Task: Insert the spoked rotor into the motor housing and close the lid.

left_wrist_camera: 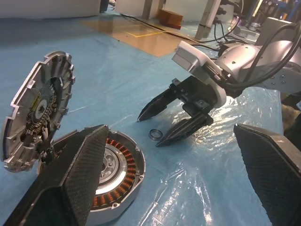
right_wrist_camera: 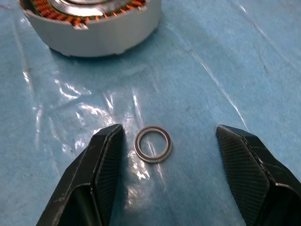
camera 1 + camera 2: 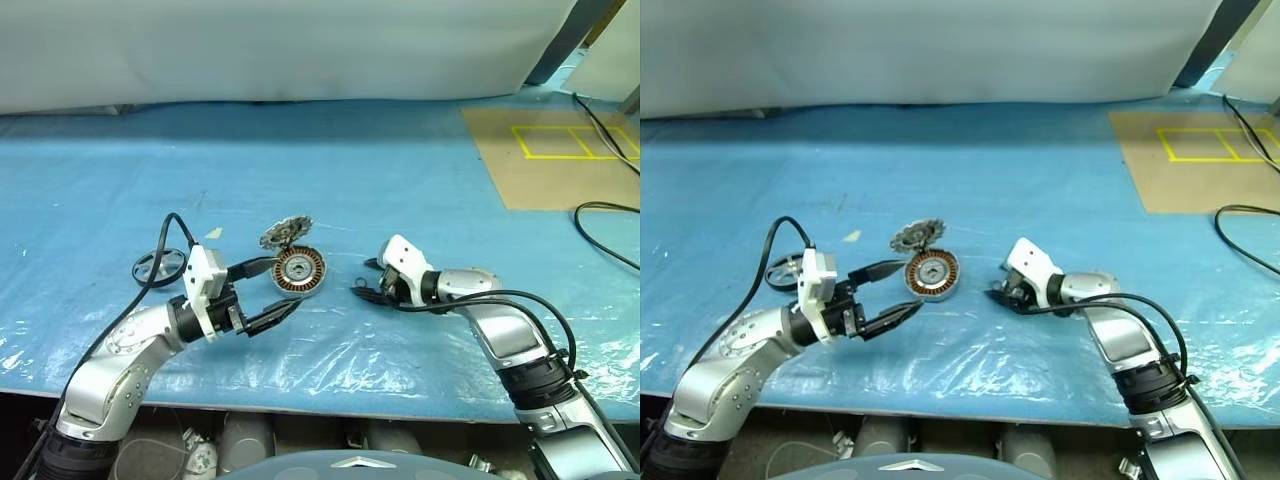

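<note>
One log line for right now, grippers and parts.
left gripper: open, beside motor housing | right gripper: open, over small ring | lid: propped behind housing | spoked rotor: on table, not inserted

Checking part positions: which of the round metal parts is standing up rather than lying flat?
The lid. It leans upright at the far edge of the housing, toothed face showing, while the housing, the rotor and the small ring lie flat.

- Left arm bent at the elbow, forearm reaching forward and to the right; left end effector [image 3: 268, 292] about level, its fingers spread wide, empty.
- Right arm reaches forward and to the left; right end effector [image 3: 364, 290] tilted down, fingers apart, empty, tips near the surface [image 3: 420, 200].
</note>
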Available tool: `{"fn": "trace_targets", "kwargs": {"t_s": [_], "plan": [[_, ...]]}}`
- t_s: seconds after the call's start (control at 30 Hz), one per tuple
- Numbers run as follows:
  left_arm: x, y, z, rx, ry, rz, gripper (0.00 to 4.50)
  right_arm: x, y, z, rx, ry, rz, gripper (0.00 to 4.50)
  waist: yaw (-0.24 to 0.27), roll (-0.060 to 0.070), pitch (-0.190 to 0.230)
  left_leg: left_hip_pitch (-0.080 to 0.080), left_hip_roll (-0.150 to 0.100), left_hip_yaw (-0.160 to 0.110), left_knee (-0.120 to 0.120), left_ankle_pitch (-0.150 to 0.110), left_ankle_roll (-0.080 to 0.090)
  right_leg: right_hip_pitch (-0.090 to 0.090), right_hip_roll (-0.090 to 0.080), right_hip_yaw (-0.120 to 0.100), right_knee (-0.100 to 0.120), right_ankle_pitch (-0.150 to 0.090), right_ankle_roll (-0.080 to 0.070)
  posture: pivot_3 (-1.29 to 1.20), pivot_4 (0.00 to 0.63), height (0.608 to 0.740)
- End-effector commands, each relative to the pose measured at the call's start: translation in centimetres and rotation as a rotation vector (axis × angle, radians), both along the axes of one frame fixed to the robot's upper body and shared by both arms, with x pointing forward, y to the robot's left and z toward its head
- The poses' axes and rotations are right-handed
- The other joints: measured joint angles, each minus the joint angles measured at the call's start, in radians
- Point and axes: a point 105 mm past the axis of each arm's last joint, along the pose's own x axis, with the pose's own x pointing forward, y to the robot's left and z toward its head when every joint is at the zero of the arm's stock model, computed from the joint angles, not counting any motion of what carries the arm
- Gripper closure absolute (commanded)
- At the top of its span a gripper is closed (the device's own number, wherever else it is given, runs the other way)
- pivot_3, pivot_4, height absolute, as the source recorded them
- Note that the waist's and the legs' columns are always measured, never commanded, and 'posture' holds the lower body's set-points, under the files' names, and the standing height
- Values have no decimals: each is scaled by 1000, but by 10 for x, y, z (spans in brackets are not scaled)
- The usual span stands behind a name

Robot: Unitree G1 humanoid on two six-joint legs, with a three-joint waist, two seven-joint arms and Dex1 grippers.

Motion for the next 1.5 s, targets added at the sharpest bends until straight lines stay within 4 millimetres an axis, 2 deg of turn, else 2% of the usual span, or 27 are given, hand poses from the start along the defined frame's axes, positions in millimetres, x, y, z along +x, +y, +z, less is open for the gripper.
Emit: {"fn": "trace_targets", "kwargs": {"t_s": [0.03,0.17,0.3,0.4,0.6,0.63,0.87,0.97,1.2,1.3,1.4,1.5], "plan": [[3,3,19,-36,-41,25,0,-4,0,-4,-5,4,19,1189,-2,0,0,0,0,0,0,0,0,0,0,0,0,0,0,0,150,740],[6,7,21,-27,-41,25,0,-11,-3,-14,-40,23,40,1189,-1,0,0,2,0,0,0,0,0,3,0,0,0,0,0,0,150,740],[10,10,22,-24,-44,33,0,-15,-3,-16,-56,36,55,1189,-2,0,0,3,0,0,0,0,0,3,0,0,0,0,0,0,150,740],[13,12,22,-20,-47,32,0,-13,-6,-16,-70,27,43,1801,-2,0,0,3,0,0,0,0,0,3,0,0,0,0,0,0,150,740],[18,16,20,-17,-51,31,0,-16,-8,-18,-92,25,35,3795,-1,0,0,4,0,0,0,0,0,5,0,0,0,0,0,0,150,740],[18,16,19,-16,-51,31,0,-15,-9,-17,-92,26,28,3912,-1,0,0,5,0,0,0,0,0,5,0,0,0,0,0,0,150,740],[21,25,10,-12,-41,28,0,-13,-14,-11,-76,30,6,3912,0,0,0,4,0,0,0,0,0,6,0,0,-2,0,0,0,150,740],[21,29,9,-16,-44,25,0,-5,2,20,50,3,16,3912,-1,0,0,4,0,0,0,0,0,6,0,0,-2,0,0,0,150,740],[17,35,10,-21,-57,0,0,-9,25,52,169,-1,149,3912,-5,0,0,3,0,0,-3,0,0,3,0,0,-2,0,0,0,150,740],[14,33,15,-48,-48,-16,0,-8,37,56,187,6,210,3912,-6,0,0,2,0,0,-4,0,0,3,0,0,-4,0,0,0,150,740],[11,31,11,-20,-46,-38,0,-3,47,53,191,18,243,3912,-10,0,0,2,0,0,-4,0,0,3,0,-1,-6,0,0,0,150,740],[7,27,6,39,-59,-62,0,9,69,48,166,-15,294,3912,-13,0,0,1,0,0,-5,0,0,3,0,-1,-7,0,0,0,150,740]]}}
